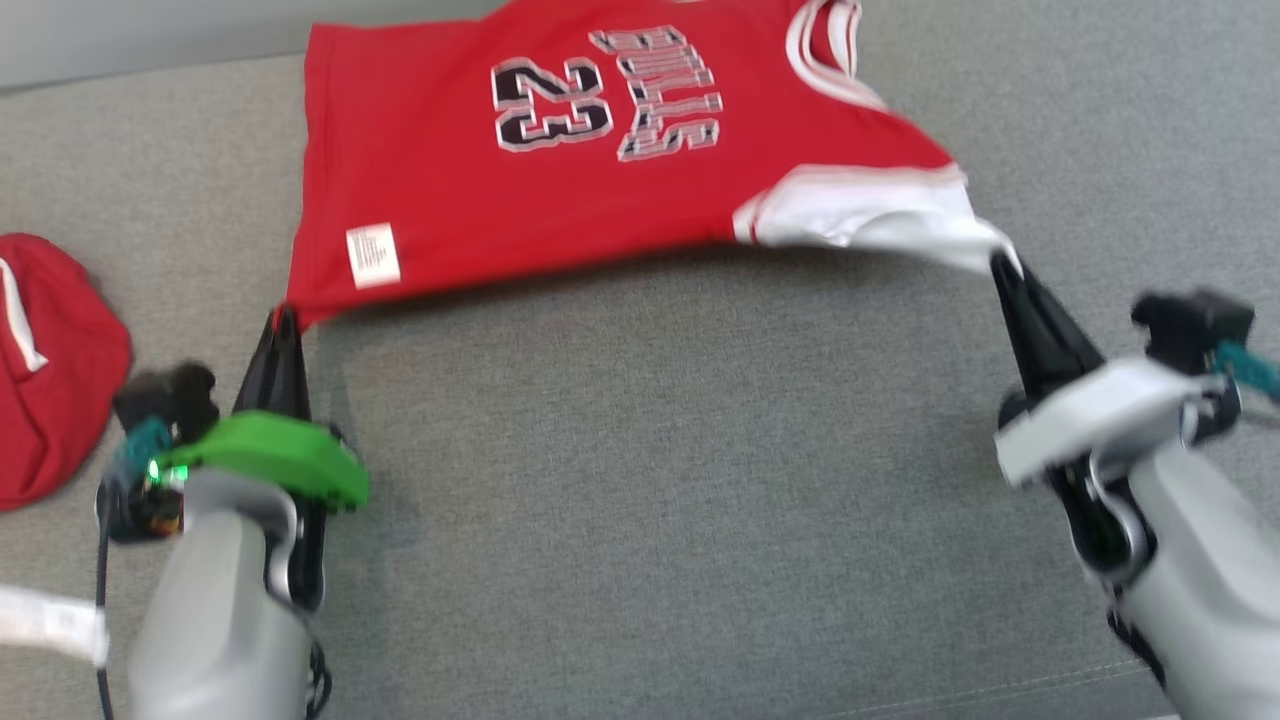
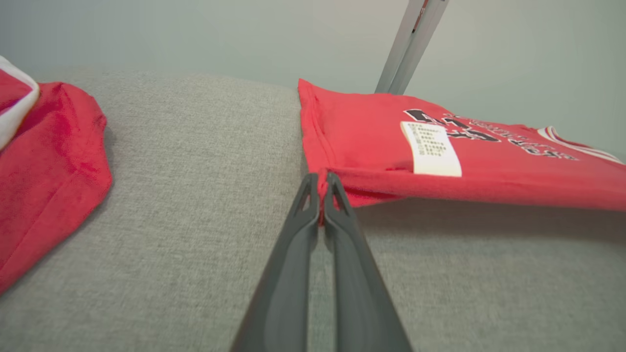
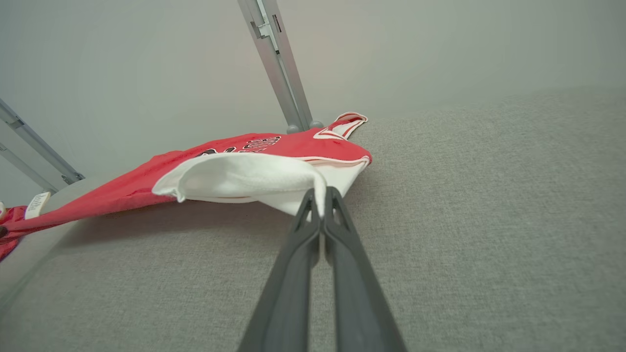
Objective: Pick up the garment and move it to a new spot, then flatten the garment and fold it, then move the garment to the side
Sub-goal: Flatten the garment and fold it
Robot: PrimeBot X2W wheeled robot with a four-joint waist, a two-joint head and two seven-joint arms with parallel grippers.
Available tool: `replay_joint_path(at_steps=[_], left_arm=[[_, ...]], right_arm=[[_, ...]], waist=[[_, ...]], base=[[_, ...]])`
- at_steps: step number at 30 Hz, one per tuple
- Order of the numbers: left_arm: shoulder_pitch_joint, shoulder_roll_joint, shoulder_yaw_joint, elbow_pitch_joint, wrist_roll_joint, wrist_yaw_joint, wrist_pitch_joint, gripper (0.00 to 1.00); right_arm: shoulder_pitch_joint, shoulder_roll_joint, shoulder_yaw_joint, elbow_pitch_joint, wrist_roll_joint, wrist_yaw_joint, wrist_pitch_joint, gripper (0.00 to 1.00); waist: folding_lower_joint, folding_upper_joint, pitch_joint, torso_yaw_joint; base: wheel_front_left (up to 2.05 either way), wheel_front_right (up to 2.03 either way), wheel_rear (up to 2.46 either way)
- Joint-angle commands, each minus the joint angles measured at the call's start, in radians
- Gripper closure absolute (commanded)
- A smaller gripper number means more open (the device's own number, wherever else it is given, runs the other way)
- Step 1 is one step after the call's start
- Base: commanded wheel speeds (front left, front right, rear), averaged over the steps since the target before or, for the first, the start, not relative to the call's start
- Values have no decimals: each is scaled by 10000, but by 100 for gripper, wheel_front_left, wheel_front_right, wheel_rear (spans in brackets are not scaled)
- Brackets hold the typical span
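The garment (image 1: pixel 560 160) is a red jersey with white trim and the number 23, spread across the far part of the grey surface. Its near edge is lifted and stretched between my two grippers. My left gripper (image 1: pixel 285 322) is shut on the garment's red lower corner (image 2: pixel 337 183), beside a white label (image 2: pixel 431 149). My right gripper (image 1: pixel 1003 262) is shut on the white-trimmed shoulder end (image 3: pixel 254 181). The far half of the garment (image 3: pixel 293 144) still rests on the surface.
A second red cloth item (image 1: pixel 50 360) with white trim lies at the left edge (image 2: pixel 44 166). The grey fabric surface (image 1: pixel 650 450) stretches between and in front of my arms. Metal frame bars (image 3: pixel 276 63) rise behind the garment against a pale wall.
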Motion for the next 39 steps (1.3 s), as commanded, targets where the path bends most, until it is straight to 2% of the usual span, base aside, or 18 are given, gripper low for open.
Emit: replay_joint_path(at_steps=[1, 10, 14, 19, 24, 27, 32, 39], left_arm=[[763, 62, 174, -503, 286, 116, -3, 100], [4585, 0, 415, -3893, 1197, 468, 34, 100], [5952, -36, 407, -5327, 1122, 736, 577, 100], [6676, -77, 157, -6600, 1043, 864, 1442, 100], [6257, 205, -75, -6857, 914, 602, 2439, 100], [5866, 389, -195, -6621, 739, 400, 3146, 100], [4803, 666, -340, -6022, 442, 157, 4223, 100], [3405, 814, -597, -5442, 492, -31, 4220, 100]], right_arm=[[788, -70, -244, -440, -225, -18, -42, 100], [5252, 339, -1800, -3554, -1203, -18, 52, 100], [6632, 599, -2426, -4927, -1646, -18, 654, 100], [7252, 830, -2974, -5950, -2011, -18, 1462, 100], [6751, 817, -3136, -5868, -2074, -18, 1969, 100], [6080, 587, -2948, -5470, -2050, -16, 2039, 100], [4030, -132, -2092, -4078, -1848, -16, 1932, 100], [1305, -1002, -675, -2017, -1616, -16, 1404, 100]], waist=[[-1, 0, -593, 140], [-1, 0, -1252, 229], [-1, 0, -1435, 230], [-1, 0, -1494, 262], [-1, 0, -1349, 326], [-1, 0, -1081, 307], [-1, 0, -407, 404], [-1, 0, 248, 826]], base=[[0, 0, 0], [0, 0, 0], [0, 0, 0], [0, 0, 0], [0, 0, 0], [0, 0, 0], [0, 0, 0], [0, 0, 0]])
